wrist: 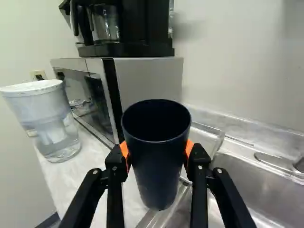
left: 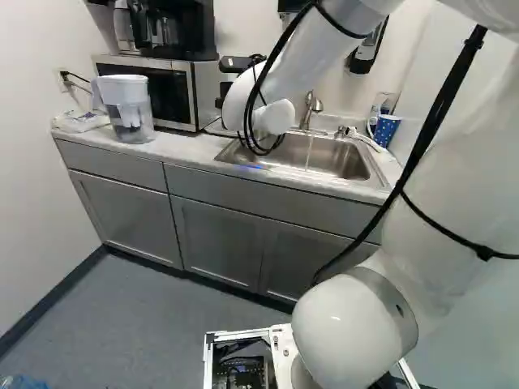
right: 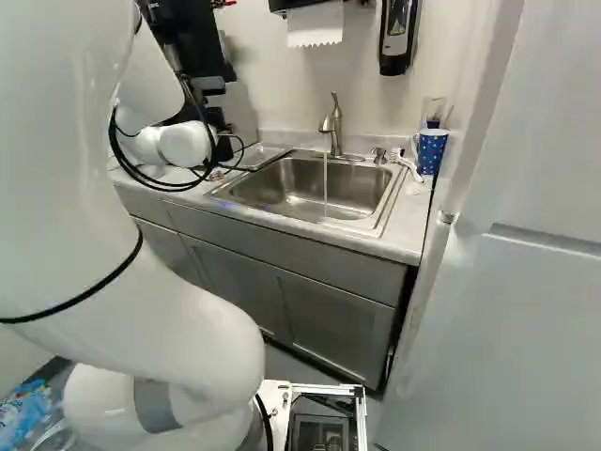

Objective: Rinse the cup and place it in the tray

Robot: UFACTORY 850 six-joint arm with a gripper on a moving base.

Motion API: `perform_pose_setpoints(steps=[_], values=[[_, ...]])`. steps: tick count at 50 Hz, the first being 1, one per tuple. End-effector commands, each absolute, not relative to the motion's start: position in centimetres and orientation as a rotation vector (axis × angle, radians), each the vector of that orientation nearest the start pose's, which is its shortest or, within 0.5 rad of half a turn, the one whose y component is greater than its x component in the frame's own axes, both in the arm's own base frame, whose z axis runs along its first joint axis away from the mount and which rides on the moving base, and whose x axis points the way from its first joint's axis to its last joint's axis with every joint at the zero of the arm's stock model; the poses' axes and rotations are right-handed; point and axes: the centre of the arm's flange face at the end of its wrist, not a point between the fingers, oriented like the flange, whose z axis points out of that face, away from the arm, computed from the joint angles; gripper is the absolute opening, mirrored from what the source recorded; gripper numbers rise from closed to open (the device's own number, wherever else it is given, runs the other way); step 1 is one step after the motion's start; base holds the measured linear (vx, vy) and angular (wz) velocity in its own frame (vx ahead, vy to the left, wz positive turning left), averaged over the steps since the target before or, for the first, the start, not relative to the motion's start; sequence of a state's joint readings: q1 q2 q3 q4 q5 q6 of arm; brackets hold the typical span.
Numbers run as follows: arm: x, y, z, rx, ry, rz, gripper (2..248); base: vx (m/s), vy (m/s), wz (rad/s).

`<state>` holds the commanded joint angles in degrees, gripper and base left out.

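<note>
In the wrist view my gripper (wrist: 158,154) is shut on the dark blue cup (wrist: 159,178), its orange pads pressing it from two sides. The cup's open mouth shows, and its inside looks dark. Behind and below the cup lies the clear tray (wrist: 217,138), partly hidden by it, between microwave and sink. In the right base view the tray (right: 266,153) shows at the sink's left side. A thin stream of water runs from the faucet (right: 335,127) into the sink (right: 282,188). The arm's wrist hides the cup in both base views.
The microwave (wrist: 137,76), with a black coffee maker (wrist: 126,47) on top, stands beyond the cup. A water pitcher (wrist: 47,123) stands beside it on the counter (left: 182,150). At the sink's far side is a blue dotted cup (right: 431,150). A white door (right: 526,282) flanks the counter.
</note>
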<state>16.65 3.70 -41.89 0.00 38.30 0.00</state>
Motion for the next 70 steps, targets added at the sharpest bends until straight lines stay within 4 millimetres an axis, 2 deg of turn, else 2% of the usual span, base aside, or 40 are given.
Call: perform_pose_setpoints(steps=[53,70], values=[[44.8,6.2,55.1,-2.267,-0.155,-2.035,125,0.000,0.000,0.000],[44.9,3.7,53.8,-2.326,-0.097,-2.028,125,0.000,0.000,0.000]])
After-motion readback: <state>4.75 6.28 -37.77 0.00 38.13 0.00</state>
